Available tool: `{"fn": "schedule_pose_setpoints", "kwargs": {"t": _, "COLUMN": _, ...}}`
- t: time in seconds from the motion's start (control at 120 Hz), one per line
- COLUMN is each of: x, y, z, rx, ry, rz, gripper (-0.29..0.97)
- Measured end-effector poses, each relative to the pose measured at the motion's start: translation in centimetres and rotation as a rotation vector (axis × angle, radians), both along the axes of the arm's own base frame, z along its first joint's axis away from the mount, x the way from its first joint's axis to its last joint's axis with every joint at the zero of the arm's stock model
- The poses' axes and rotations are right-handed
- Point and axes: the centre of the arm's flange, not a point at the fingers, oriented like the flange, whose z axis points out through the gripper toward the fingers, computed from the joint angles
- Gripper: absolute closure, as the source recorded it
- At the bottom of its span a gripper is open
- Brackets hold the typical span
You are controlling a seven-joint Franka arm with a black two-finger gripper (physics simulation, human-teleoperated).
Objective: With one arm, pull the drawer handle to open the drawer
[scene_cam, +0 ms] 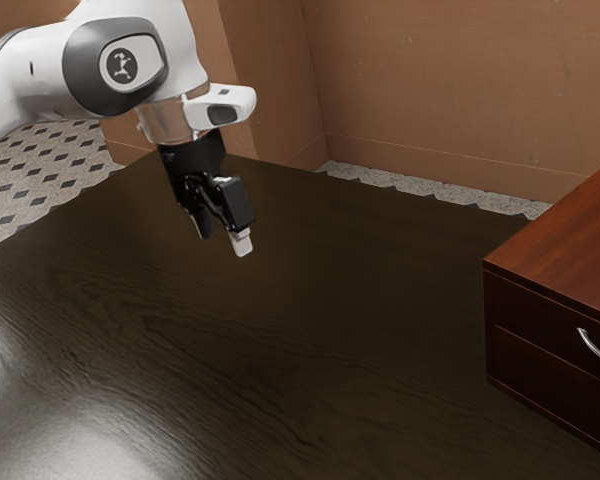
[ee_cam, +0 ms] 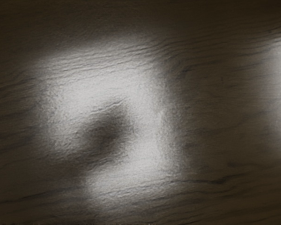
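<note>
Tool [scene_cam: 223, 240] hovers well apart from drawer handle [scene_cam: 591, 348], whose bar runs horizontally.

Reddish-brown drawer [scene_cam: 540, 320], dark woodgrain table [scene_cam: 280, 350]

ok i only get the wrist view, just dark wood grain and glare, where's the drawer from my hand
observer: The cabinet stands on the table at the exterior view's right edge, well apart from the gripper.
operator: any handle to grab
observer: Yes, a curved metal handle on the upper drawer, with nothing touching it.
operator: am i holding anything
observer: No, the gripper hangs open and empty above the table, tilted toward the cabinet side.
</note>
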Motion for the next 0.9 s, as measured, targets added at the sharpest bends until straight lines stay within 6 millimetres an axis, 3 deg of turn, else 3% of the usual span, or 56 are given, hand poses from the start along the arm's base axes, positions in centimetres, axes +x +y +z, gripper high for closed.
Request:
{"fn": "schedule_pose_setpoints", "kwargs": {"t": 0.25, "x": -0.2, "y": 0.1, "z": 0.2, "rx": 0.004, "ry": 0.012, "rz": 0.043, "gripper": 0.00}}
{"fn": "schedule_pose_setpoints", "kwargs": {"t": 0.267, "x": -0.3, "y": 0.1, "z": 0.9, "rx": 0.005, "ry": 0.003, "rz": 0.046, "gripper": 0.00}}
{"fn": "schedule_pose_setpoints", "kwargs": {"t": 0.308, "x": -1.8, "y": -0.2, "z": 6.9, "rx": 0.018, "ry": -0.105, "rz": 0.052, "gripper": 0.00}}
{"fn": "schedule_pose_setpoints", "kwargs": {"t": 0.342, "x": -2.9, "y": -0.8, "z": 10.0, "rx": 0.023, "ry": -0.159, "rz": 0.046, "gripper": 0.00}}
{"fn": "schedule_pose_setpoints", "kwargs": {"t": 0.383, "x": -3.6, "y": -2.3, "z": 11.8, "rx": 0.023, "ry": -0.186, "rz": 0.024, "gripper": 0.00}}
{"fn": "schedule_pose_setpoints", "kwargs": {"t": 0.425, "x": -3.9, "y": -4.0, "z": 12.4, "rx": 0.019, "ry": -0.190, "rz": -0.005, "gripper": 0.00}}
{"fn": "schedule_pose_setpoints", "kwargs": {"t": 0.483, "x": -3.7, "y": -6.4, "z": 12.1, "rx": 0.013, "ry": -0.175, "rz": -0.050, "gripper": 0.00}}
{"fn": "schedule_pose_setpoints", "kwargs": {"t": 0.558, "x": -2.3, "y": -9.9, "z": 10.4, "rx": -0.006, "ry": -0.167, "rz": -0.177, "gripper": 0.00}}
{"fn": "schedule_pose_setpoints", "kwargs": {"t": 0.65, "x": -1.6, "y": -17.8, "z": 9.3, "rx": -0.030, "ry": -0.227, "rz": -0.472, "gripper": 0.00}}
{"fn": "schedule_pose_setpoints", "kwargs": {"t": 0.7, "x": -1.2, "y": -20.9, "z": 8.3, "rx": -0.036, "ry": -0.241, "rz": -0.606, "gripper": 0.00}}
{"fn": "schedule_pose_setpoints", "kwargs": {"t": 0.825, "x": 2.3, "y": -22.4, "z": 3.5, "rx": -0.047, "ry": -0.243, "rz": -0.797, "gripper": 0.00}}
{"fn": "schedule_pose_setpoints", "kwargs": {"t": 0.9, "x": 3.5, "y": -23.5, "z": 2.1, "rx": -0.048, "ry": -0.266, "rz": -0.902, "gripper": 0.00}}
